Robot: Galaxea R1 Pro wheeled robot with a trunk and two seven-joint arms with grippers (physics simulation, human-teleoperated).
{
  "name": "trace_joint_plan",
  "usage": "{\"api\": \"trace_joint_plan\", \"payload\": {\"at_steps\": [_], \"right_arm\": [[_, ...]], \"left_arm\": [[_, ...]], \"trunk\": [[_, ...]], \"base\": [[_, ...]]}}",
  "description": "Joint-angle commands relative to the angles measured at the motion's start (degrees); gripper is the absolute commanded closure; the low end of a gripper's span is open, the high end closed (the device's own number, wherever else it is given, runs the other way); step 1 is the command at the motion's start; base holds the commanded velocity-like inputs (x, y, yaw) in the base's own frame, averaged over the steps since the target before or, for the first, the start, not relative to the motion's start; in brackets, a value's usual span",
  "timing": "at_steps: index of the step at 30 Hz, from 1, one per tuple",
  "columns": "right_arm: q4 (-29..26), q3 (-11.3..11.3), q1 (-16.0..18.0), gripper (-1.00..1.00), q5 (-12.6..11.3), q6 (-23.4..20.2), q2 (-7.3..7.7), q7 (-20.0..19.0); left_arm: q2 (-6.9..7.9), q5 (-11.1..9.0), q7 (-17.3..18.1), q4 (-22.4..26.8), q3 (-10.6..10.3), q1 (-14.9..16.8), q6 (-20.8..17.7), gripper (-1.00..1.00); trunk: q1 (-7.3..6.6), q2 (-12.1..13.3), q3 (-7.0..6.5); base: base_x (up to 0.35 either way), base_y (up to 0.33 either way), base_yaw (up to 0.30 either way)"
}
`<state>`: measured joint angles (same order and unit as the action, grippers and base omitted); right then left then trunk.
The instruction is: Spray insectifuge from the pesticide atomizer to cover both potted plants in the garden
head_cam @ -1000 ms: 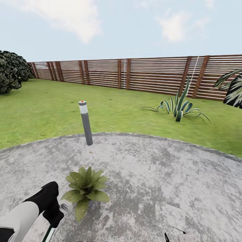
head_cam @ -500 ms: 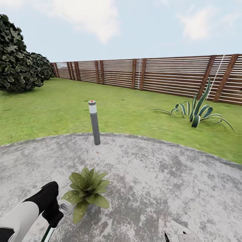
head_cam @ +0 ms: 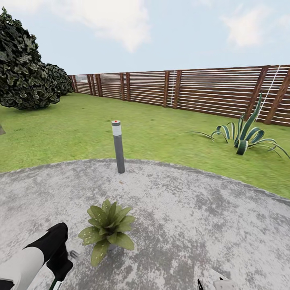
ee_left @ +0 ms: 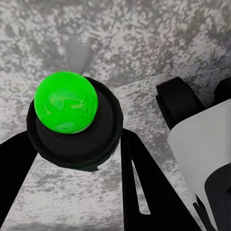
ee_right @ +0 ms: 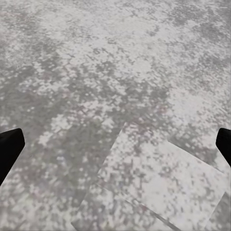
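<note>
On the round grey paved patio (head_cam: 193,209), one potted plant (head_cam: 106,229) stood just beside the left arm. The left gripper (ee_left: 77,159) was clenched around the pesticide atomizer (ee_left: 72,120), seen end-on in the left wrist view — a bright green cap on a dark round body. The bottle looked light, rigid and probably smooth, best gripped mid-body below the cap. The right gripper (ee_right: 115,144) hung released over bare paving, fingertips well apart. Beyond the patio lay lawn (head_cam: 161,133), a grey bollard lamp (head_cam: 118,146), a striped agave (head_cam: 243,137) and a slatted wooden fence (head_cam: 201,90) — ample working room.
</note>
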<state>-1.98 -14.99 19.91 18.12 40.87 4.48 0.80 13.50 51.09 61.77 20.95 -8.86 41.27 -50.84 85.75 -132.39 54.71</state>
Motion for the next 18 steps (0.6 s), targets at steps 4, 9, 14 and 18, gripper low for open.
{"api": "trace_joint_plan", "payload": {"at_steps": [4, 9, 14, 18], "right_arm": [[0.05, -0.48, 0.04, -1.00, 0.58, 0.18, 0.01, 0.11], [0.05, -0.48, 0.04, -1.00, 0.52, 0.18, -0.07, 0.25], [0.05, -0.48, 0.04, -1.00, 0.51, 0.18, -0.08, 0.26], [0.05, -0.48, 0.04, -1.00, 0.51, 0.18, -0.08, 0.26]], "left_arm": [[-0.11, 0.43, 0.60, 0.04, -0.10, -0.03, -0.30, 1.00], [-0.40, 0.42, 0.34, 0.11, -0.17, -0.01, -0.31, 1.00], [-0.49, 0.45, 0.35, 0.14, -0.14, 0.00, -0.32, 1.00], [-0.33, 0.50, 0.36, 0.07, -0.11, -0.01, -0.31, 1.00]], "trunk": [[-0.01, -0.02, 0.06], [-0.01, -0.02, 0.06], [-0.01, -0.02, 0.06], [-0.01, -0.02, 0.06]], "base": [[0.009, -0.002, 0.000], [0.085, -0.186, 0.018], [0.091, -0.255, 0.225], [0.019, -0.260, 0.276]]}}
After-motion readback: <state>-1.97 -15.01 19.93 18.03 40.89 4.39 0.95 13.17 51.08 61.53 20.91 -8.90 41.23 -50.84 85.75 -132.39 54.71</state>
